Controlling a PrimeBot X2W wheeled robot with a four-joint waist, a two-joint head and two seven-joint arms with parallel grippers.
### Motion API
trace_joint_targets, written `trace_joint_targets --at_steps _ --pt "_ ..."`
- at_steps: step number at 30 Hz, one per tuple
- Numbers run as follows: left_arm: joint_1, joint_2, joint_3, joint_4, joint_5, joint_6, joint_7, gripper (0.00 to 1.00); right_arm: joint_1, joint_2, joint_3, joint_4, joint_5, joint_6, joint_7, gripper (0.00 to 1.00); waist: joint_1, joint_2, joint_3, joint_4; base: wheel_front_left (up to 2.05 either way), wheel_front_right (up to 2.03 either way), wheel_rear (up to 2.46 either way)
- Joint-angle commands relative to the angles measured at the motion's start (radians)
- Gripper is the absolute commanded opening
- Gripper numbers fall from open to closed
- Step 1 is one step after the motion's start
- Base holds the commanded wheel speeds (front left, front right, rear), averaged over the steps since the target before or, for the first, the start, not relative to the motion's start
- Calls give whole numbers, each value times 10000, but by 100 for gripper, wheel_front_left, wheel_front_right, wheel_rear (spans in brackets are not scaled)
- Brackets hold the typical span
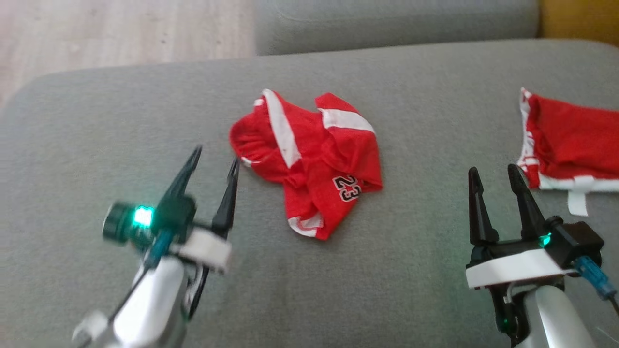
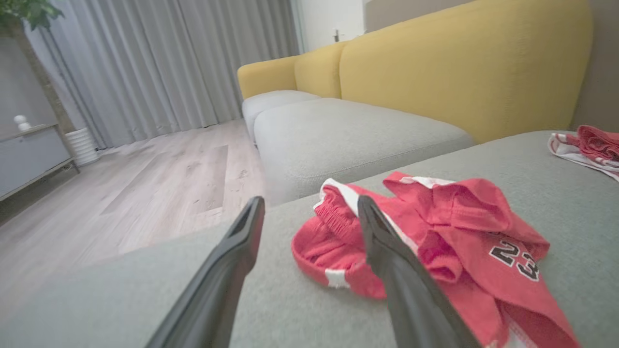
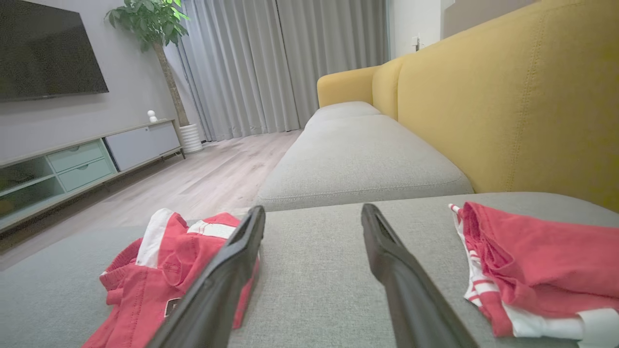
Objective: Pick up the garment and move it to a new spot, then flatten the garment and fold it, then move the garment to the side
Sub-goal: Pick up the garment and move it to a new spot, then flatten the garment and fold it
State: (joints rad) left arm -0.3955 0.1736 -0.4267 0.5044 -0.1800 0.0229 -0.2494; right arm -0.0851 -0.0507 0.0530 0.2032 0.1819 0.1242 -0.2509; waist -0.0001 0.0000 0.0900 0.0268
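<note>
The left gripper (image 1: 215, 159) hangs just left of the crumpled red garment (image 1: 314, 159), its two dark fingers spread apart and empty, tilted toward the garment, with one tip close to the garment's edge. The right gripper (image 1: 493, 171) sits well to the garment's right, its fingers parted, holding nothing and pointing straight ahead.

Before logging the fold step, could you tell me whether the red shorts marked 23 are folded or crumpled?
Crumpled: the red shorts lie bunched on the grey cushion, layers overlapping unevenly.
</note>
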Motion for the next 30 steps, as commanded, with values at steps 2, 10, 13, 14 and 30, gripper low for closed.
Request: trace_joint_targets --at_steps 2,10,13,14,30 --pt "413 255 573 -861 -149 182 -119 100 5 5 211 -392 -128 65 -109 100 1 0 -269 282 0 0 0" --pt "2324 -138 1188 -2285 -261 496 -122 100 268 5 204 -524 -229 65 -109 100 1 0 -467 408 0 0 0" --pt "2826 -310 1463 -2711 -135 514 -122 100 318 5 292 -548 -237 65 -109 100 1 0 -496 334 0 0 0" --pt "2936 -365 1549 -2811 -104 483 -122 100 321 5 292 -566 -228 65 -109 100 1 0 -491 320 0 0 0" --pt "3003 -874 1941 -2792 532 -232 -123 100 204 5 650 -429 -493 65 -109 100 1 0 -241 702 0 0 0"
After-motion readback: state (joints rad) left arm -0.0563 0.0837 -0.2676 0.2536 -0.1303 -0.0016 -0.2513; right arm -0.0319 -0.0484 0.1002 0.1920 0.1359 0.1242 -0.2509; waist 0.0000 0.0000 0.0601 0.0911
